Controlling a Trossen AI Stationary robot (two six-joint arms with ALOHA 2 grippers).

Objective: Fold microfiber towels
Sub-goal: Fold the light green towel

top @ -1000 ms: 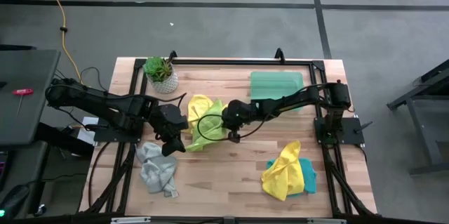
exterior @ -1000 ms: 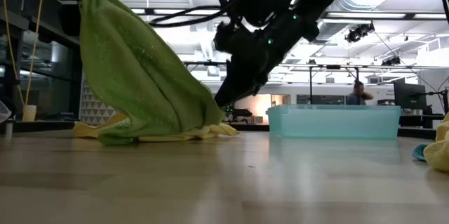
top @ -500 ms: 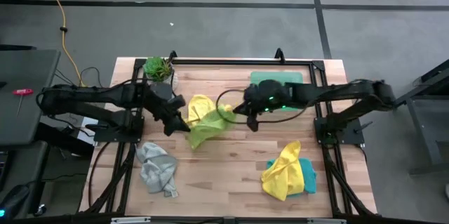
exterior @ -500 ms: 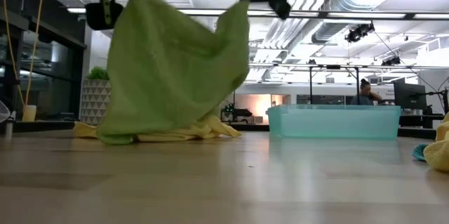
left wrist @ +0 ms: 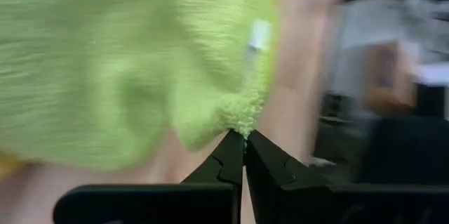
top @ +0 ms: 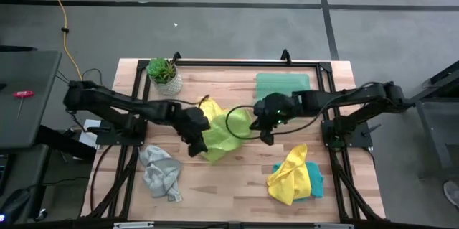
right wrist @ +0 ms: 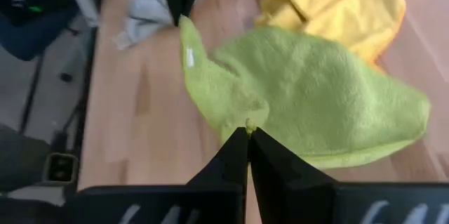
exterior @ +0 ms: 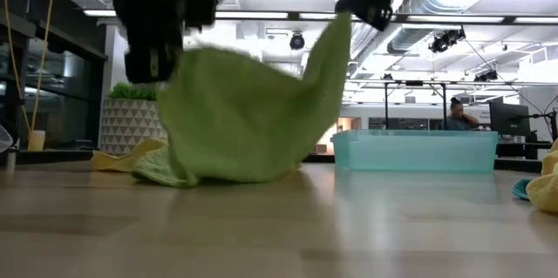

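Lime green towel (top: 219,137) now hangs lower, shifted toward the table's front.

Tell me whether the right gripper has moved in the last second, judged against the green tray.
Yes. In the high view the right gripper, shut on the lime towel, has shifted rightward and now sits just below the tray.

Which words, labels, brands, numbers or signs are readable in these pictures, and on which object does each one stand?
None can be read.
Small white tag on the lime green towel: no legible print; it is blurred.
Potted plant's pot: only a triangle pattern, no text.
Green tray: no label visible.
Room behind the table: no sign that can be read.
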